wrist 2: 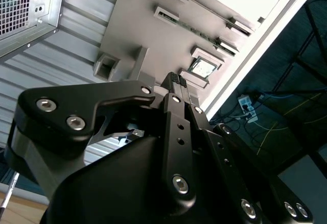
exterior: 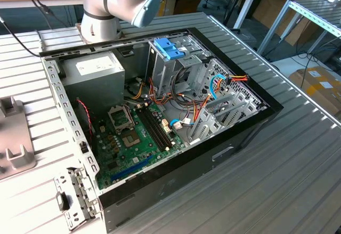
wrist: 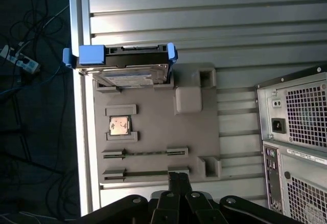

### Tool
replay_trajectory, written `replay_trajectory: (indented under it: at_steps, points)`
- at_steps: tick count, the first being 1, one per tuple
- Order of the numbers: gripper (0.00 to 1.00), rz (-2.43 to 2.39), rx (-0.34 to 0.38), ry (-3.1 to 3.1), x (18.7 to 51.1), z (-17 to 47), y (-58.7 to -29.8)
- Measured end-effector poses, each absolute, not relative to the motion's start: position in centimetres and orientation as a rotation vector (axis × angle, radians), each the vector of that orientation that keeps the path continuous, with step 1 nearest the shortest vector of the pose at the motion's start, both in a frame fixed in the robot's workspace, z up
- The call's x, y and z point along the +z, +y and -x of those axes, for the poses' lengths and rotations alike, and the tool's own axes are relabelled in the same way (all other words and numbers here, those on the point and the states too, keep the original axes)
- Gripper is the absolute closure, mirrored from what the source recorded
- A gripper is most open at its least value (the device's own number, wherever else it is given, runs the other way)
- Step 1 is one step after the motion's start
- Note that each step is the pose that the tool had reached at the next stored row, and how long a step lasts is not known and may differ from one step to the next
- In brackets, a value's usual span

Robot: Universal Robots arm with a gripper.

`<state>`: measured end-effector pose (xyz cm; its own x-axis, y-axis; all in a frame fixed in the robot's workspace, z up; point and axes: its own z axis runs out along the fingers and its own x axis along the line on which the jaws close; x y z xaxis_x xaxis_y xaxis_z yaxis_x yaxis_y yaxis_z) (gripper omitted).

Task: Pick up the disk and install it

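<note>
Hovering gripper [wrist: 178,177], closed tight on nothing | disk [wrist: 127,67] resting on grey fixture plate [wrist: 153,127], far end from gripper, beside edge of slatted table [wrist: 204,15] | long axis crosswise to gripper's line

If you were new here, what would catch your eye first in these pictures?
The open computer case, its green motherboard exposed, fills the middle of the exterior view. In the first wrist view, the blue-railed disk sits on a grey fixture tray, apart from the gripper.

The disk [wrist: 125,68] rests on the fixture plate [wrist: 153,127], well apart from the computer case [wrist: 301,127]
</note>
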<state>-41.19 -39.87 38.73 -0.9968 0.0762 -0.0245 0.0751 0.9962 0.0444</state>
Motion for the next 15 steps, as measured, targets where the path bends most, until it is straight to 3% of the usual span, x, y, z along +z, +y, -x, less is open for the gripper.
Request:
replay_trajectory:
  at_steps: [15]
  points:
    - [0.89,-0.118,0.068,3.113,38.66,41.99,-39.87]
